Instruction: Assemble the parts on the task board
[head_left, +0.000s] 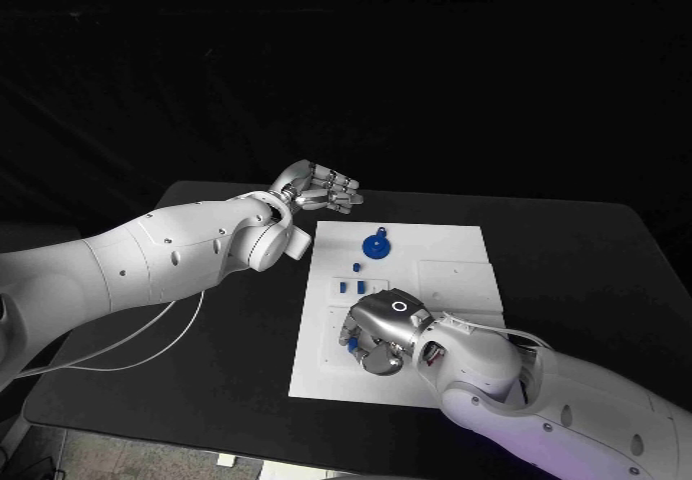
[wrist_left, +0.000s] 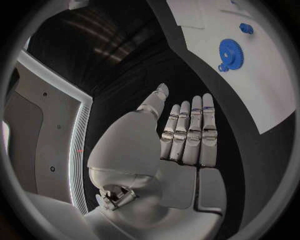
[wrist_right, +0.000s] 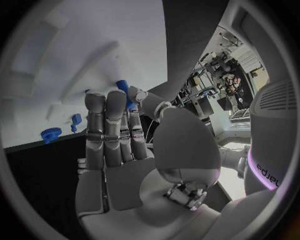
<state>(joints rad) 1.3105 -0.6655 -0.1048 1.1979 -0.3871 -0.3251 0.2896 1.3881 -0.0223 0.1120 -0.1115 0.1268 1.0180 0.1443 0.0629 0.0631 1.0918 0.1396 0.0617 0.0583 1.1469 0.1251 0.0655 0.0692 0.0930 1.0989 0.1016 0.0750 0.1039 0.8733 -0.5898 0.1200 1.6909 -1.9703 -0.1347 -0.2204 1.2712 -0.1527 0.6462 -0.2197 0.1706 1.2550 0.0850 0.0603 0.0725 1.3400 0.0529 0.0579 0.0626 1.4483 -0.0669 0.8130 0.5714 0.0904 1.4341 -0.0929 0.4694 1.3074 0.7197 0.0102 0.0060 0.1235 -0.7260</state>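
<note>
One small blue part is pinched at the fingertips of the right hand, directly over the task board, while the left hand, open and holding nothing, is well apart.

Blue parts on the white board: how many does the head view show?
5. The gear lies farthest; one small part just before it; two side by side nearer; one held in the right robot hand. That hand may hide more.
</note>
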